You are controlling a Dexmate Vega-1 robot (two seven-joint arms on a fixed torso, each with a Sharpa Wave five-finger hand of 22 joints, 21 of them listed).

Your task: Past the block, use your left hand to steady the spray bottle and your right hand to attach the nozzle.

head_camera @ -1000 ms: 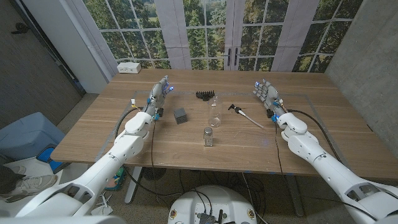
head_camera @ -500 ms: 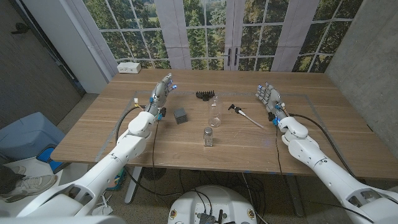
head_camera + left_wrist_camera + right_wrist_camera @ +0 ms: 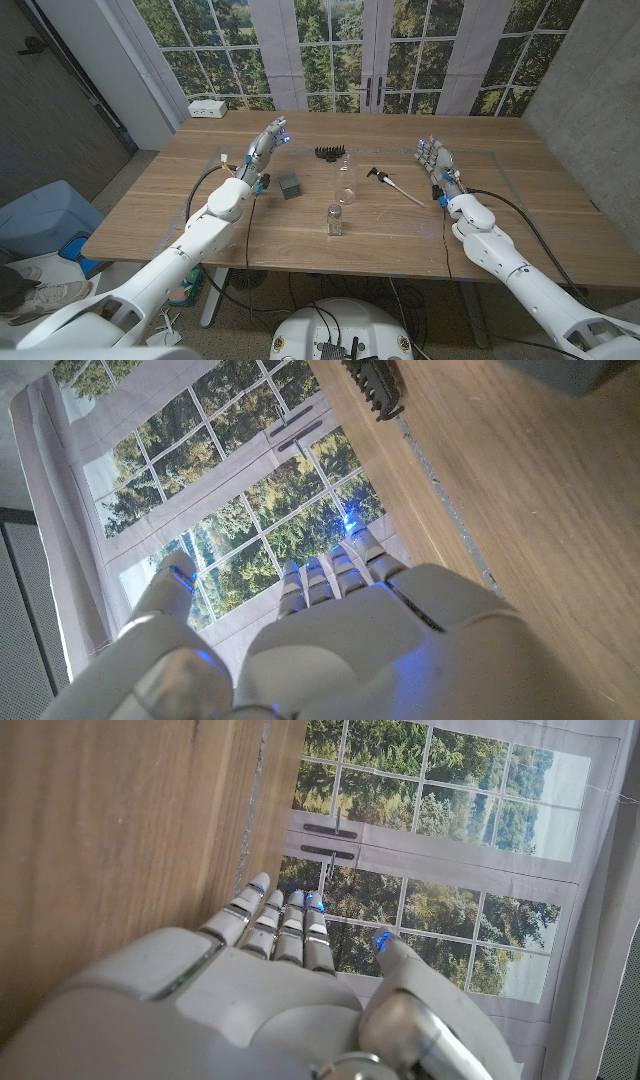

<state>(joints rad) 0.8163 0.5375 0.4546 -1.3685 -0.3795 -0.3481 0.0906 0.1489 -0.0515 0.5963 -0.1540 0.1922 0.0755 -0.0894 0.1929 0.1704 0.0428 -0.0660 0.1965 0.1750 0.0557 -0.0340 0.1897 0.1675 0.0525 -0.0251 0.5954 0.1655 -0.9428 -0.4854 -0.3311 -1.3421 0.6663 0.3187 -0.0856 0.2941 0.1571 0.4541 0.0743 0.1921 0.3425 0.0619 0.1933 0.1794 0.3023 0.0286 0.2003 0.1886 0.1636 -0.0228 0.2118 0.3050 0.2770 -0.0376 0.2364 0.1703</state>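
Note:
A clear spray bottle point(image 3: 346, 179) without its top stands upright near the table's middle. The black nozzle point(image 3: 382, 179) with its long white tube lies on the wood just right of the bottle. A dark grey block point(image 3: 291, 185) sits left of the bottle. My left hand point(image 3: 267, 145) hovers open, fingers forward, beyond and left of the block; its back shows close up as the left hand point(image 3: 330, 640). My right hand point(image 3: 435, 160) is raised and open to the right of the nozzle, seen from behind as the right hand point(image 3: 260, 990). Neither holds anything.
A small glass jar with a dark lid point(image 3: 335, 219) stands in front of the bottle. A black comb-like piece point(image 3: 331, 153) lies behind the bottle, also the comb-like piece point(image 3: 374, 382). A white box point(image 3: 208, 108) sits at the far left corner. Windows rise behind the wooden table point(image 3: 500, 215).
My left hand has moved forward and to the right, toward the far side of the block. My right hand has shifted slightly right and nearer, staying open.

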